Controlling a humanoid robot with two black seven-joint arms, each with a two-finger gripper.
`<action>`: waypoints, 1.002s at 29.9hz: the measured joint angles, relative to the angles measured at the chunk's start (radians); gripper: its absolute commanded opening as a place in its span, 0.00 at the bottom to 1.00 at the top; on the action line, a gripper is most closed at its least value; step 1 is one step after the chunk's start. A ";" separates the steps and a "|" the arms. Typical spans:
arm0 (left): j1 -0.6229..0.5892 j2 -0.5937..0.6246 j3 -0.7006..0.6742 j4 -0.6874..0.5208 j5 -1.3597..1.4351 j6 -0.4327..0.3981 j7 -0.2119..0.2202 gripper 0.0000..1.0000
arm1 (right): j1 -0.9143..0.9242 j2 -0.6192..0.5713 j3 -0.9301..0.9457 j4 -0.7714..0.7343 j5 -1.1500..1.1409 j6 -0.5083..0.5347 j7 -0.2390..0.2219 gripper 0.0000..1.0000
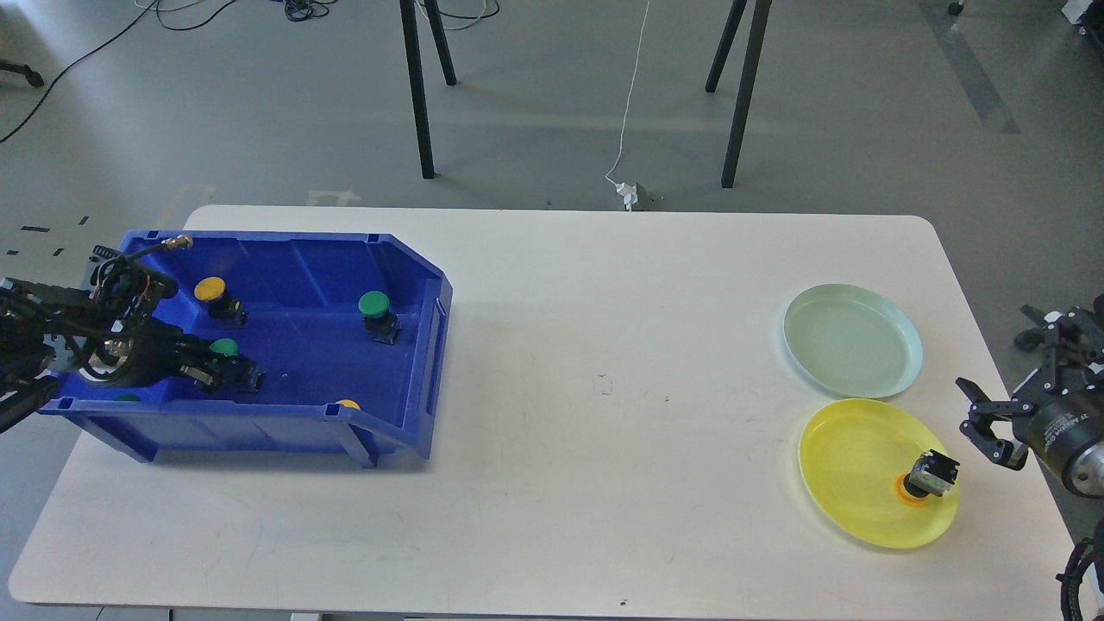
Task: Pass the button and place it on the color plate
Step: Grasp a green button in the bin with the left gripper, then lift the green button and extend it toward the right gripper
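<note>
The left hand (226,373) was down inside the blue bin (414,267) at the nine o'clock side of the tabletop (604,362), its fingers set on either side of a green-capped button (226,348) near the bin's front wall; it looked to be closing on that button, though the dark fingers and the button's black body ran together and I could not tell whether the grip was made. The button's cap faced up and its body stretched toward three o'clock from the fingers, more or less in line with the arm. Four other buttons were in the bin, two partly hidden by the front wall and two in plain view: a yellow one (211,291) at about twelve o'clock from the hand and a second green one (376,308) out toward two o'clock. The pale green plate (852,341) lay far off at three o'clock, well apart from the bin, with the yellow plate (862,483) just beside it on the nearer side, already carrying an orange-capped button (927,476) tipped on its side. The right hand (983,427) waited with its fingers spread and nothing between them, just past the yellow plate's edge. To my eye the green plate was the right arm's to reach, so the handover would have to cross the bare middle of the tabletop.
</note>
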 measured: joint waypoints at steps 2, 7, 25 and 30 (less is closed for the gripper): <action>-0.043 0.045 -0.016 -0.064 -0.015 -0.010 0.000 0.06 | 0.000 0.000 0.002 0.000 0.000 0.000 0.002 1.00; -0.101 0.221 -0.159 -0.369 -0.169 -0.098 0.000 0.07 | 0.011 -0.004 0.009 0.011 -0.025 0.012 0.013 1.00; 0.030 -0.157 -0.466 -0.509 -0.821 -0.185 0.000 0.09 | 0.916 0.150 -0.724 -0.137 -0.266 0.258 0.016 1.00; 0.039 -0.170 -0.496 -0.482 -0.837 -0.221 0.000 0.10 | 1.020 0.339 -0.825 -0.258 -0.264 0.259 0.023 1.00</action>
